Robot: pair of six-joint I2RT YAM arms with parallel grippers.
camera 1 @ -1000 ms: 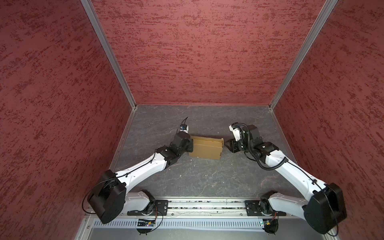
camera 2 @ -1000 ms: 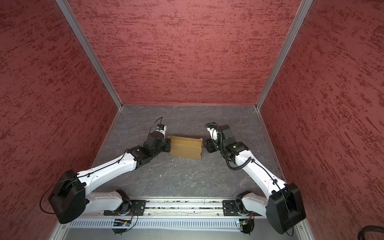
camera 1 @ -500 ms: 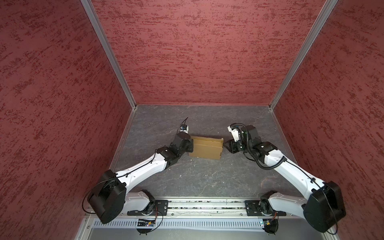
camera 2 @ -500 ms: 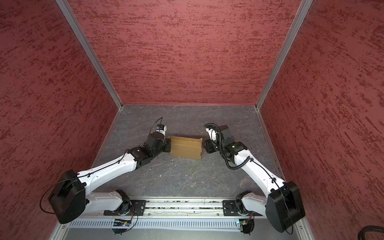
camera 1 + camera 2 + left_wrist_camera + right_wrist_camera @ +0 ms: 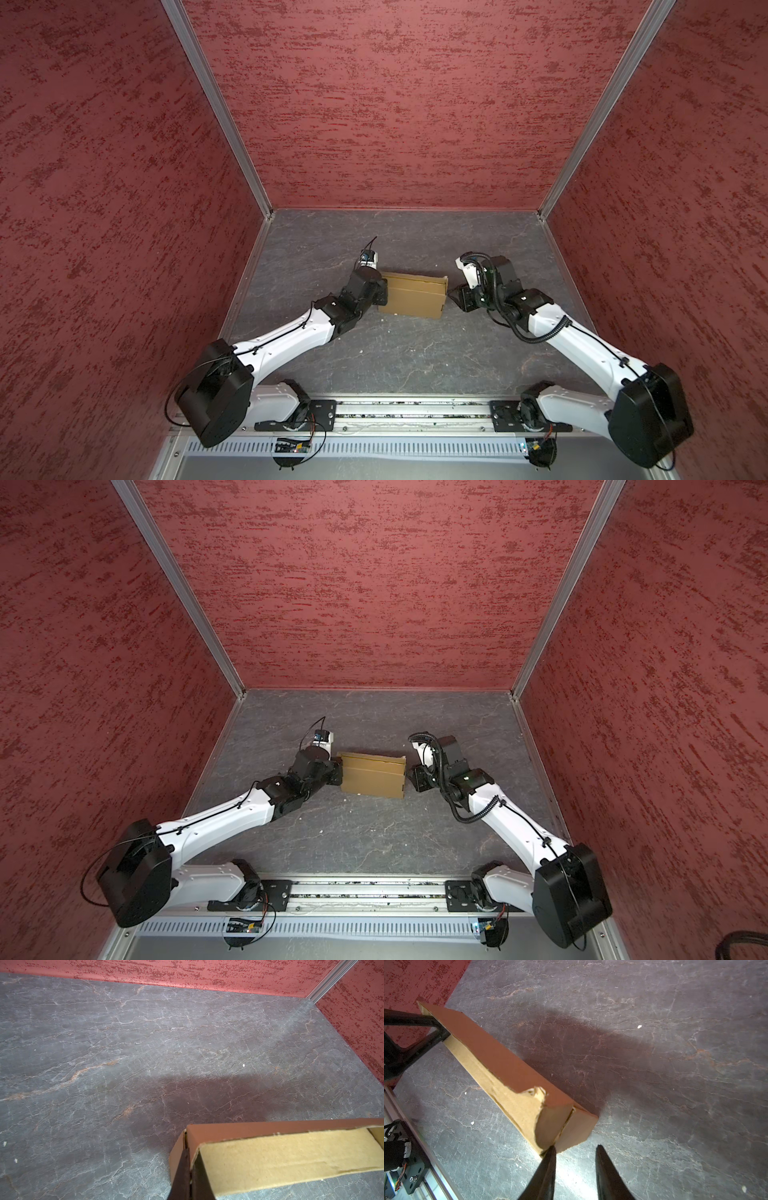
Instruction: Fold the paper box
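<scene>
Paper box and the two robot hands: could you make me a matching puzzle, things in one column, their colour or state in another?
Things:
1 paper box
2 left hand
3 right hand
4 table

States:
A open, gripping nothing
B grey, veined
C brown, lying between the two hands
D shut on the box's end

Pairs: 1-C, 2-D, 3-A, 4-B

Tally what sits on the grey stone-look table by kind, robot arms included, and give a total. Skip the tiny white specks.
Brown corrugated cardboard box: 1
White-and-black robot arms, left and right: 2
Total: 3
</scene>
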